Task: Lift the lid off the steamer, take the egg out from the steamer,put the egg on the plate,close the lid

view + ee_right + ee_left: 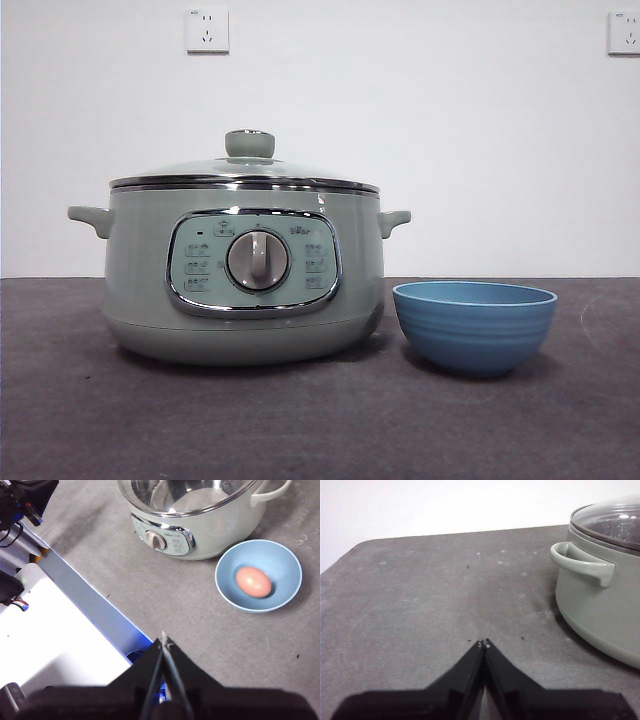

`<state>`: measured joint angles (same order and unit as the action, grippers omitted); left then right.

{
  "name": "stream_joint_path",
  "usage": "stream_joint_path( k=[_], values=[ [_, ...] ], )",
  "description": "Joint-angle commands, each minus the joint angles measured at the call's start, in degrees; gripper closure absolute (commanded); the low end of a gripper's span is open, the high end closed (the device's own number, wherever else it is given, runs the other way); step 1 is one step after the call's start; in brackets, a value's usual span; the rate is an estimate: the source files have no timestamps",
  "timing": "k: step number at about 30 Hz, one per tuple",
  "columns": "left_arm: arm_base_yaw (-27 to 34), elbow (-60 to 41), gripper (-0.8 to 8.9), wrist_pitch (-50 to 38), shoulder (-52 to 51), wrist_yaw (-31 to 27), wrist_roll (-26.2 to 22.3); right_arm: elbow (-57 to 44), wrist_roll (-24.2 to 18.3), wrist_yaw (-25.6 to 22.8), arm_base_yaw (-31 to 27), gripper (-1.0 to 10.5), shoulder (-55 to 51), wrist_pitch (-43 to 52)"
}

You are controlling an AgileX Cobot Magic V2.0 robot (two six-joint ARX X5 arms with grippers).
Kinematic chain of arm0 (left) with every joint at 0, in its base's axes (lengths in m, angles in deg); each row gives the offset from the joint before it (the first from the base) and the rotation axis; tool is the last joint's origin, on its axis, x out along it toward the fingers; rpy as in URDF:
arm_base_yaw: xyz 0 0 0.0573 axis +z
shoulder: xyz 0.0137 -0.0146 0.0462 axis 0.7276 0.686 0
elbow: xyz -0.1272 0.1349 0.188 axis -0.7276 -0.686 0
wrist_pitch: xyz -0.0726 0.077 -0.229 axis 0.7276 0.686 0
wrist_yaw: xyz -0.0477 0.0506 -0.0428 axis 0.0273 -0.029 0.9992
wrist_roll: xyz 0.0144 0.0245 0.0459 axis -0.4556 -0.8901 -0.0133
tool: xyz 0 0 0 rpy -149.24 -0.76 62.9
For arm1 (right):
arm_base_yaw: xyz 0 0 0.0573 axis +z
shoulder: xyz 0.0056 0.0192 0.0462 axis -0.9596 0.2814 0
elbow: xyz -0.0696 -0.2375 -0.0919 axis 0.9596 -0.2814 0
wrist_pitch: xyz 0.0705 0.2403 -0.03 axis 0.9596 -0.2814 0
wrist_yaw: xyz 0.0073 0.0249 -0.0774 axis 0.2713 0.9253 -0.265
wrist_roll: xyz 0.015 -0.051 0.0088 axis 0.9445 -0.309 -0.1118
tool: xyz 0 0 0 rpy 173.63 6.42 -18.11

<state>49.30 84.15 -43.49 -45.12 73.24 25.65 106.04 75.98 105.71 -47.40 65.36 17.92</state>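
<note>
right claw (164, 641) pressed shut over grey tabletop (200, 625) | egg (253, 581) seen in blue bowl (230, 587) | lid (192, 495) seen on steamer (215, 535)

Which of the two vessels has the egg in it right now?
The small blue bowl beside the steamer: the egg lies in it. The steamer is the big green pot with its lid on.

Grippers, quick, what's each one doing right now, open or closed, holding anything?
Left gripper: closed, holding nothing, low over the table beside the steamer.
Right gripper: closed, holding nothing, high above the table.
</note>
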Motion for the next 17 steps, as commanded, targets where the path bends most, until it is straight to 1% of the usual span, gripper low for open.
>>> stream_joint_path(
  k=[1, 10, 11, 13, 14, 17],
  values=[
    [0.11, -0.79, 8.17, -0.28, -0.11, 0.24, 0.37, -0.04, 0.17, -0.02, 0.04, 9.5, 0.0, 0.24],
    [0.11, -0.79, 8.17, -0.28, -0.11, 0.26, 0.37, -0.04, -0.26, -0.24, 0.04, 9.5, 0.0, 0.26],
    [0.11, -0.79, 8.17, -0.28, -0.11, 0.26, 0.37, -0.04, -2.51, -1.99, 0.04, 9.5, 0.0, 0.87],
    [0.11, -0.79, 8.17, -0.28, -0.11, 0.26, 0.37, -0.04, -5.33, -4.98, -0.02, 9.5, -0.02, 1.88],
    [0.11, -0.79, 8.17, -0.28, -0.11, 0.26, 0.37, -0.04, -5.33, -6.49, -0.28, 9.5, -0.2, 2.36],
    [0.11, -0.79, 8.17, -0.28, -0.11, 0.26, 0.37, -0.04, -5.46, -8.07, -1.57, 9.5, -2.19, 2.01]
  ],
)
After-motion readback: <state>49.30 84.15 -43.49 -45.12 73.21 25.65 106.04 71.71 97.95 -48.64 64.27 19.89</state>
